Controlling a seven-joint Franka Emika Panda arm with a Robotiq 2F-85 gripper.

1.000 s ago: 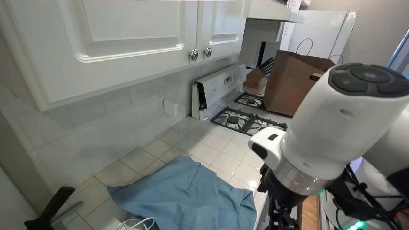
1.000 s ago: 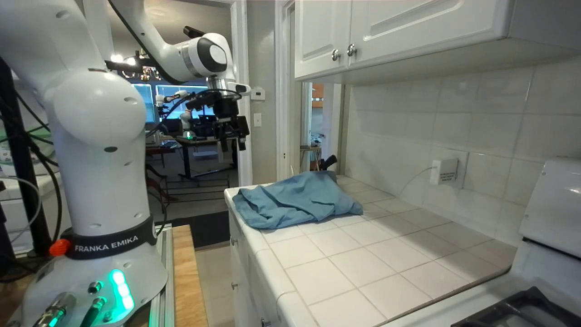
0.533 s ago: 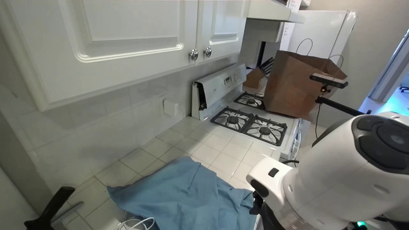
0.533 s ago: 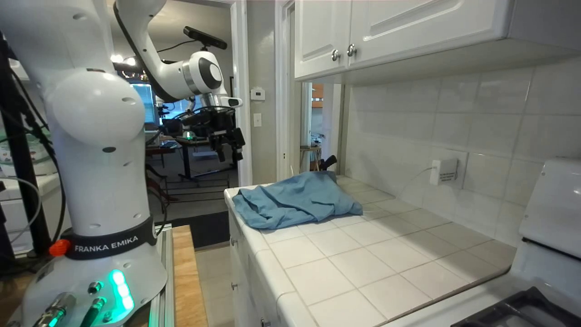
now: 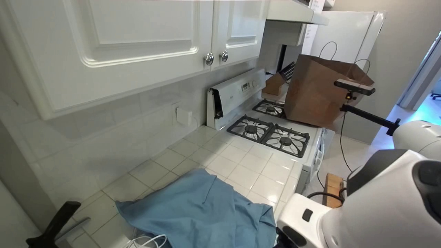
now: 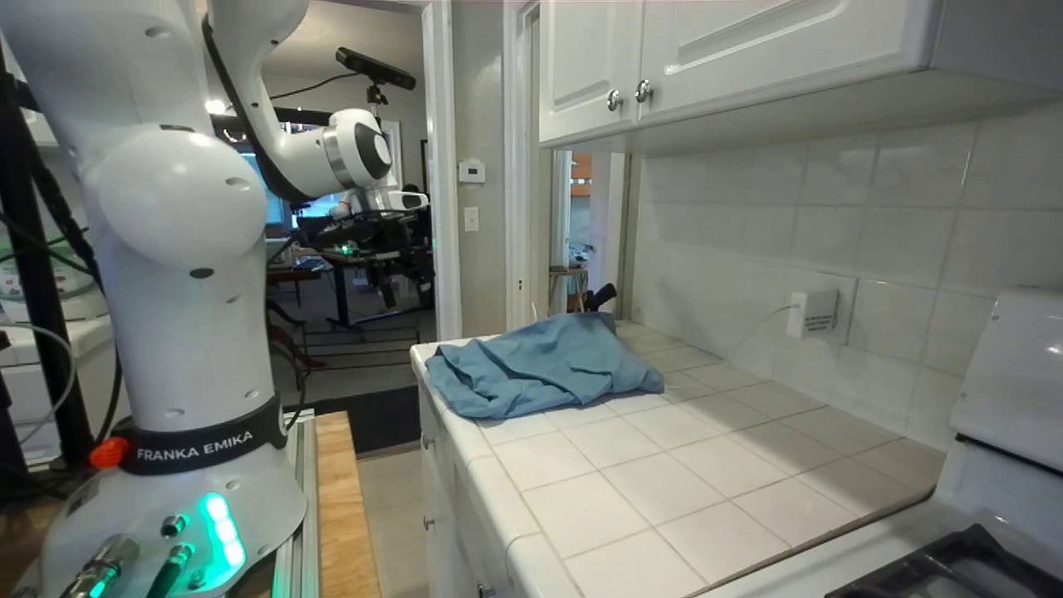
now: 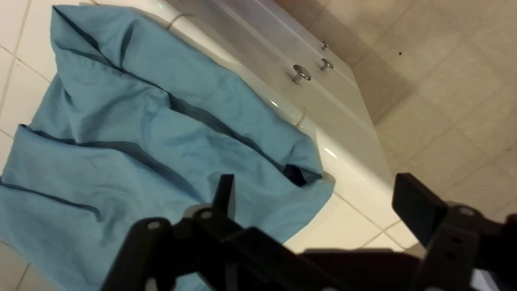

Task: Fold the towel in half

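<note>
Cord (image 5: 159, 236) loops by the eight o'clock side of the towel (image 5: 203, 213) in an exterior view; whether it runs beneath is hidden, and if it does, a lift could drag it along. The towel lies rumpled on the counter (image 5: 237, 172), along its front, and looks not yet halved. In the wrist view its creases slant from ten toward four o'clock, so a pinch there may gather several layers, or slip off a ridge, and the halves would meet crooked. Beyond it is the gripper (image 7: 317, 190), its fingers (image 7: 418, 206) wide apart and holding nothing; an exterior view shows it apart from the towel, up at ten o'clock. The finger at seven o'clock shows against the towel, whose four o'clock corner reaches toward the edge (image 7: 343, 161). The finger nearer four o'clock shows past that edge, against the floor (image 7: 436, 101). Lowered straight from here, it could strike the edge or close on air, since the pair looks off-centre over the towel. Pulled toward two o'clock, the towel could slide over, since it lies along the edge.
</note>
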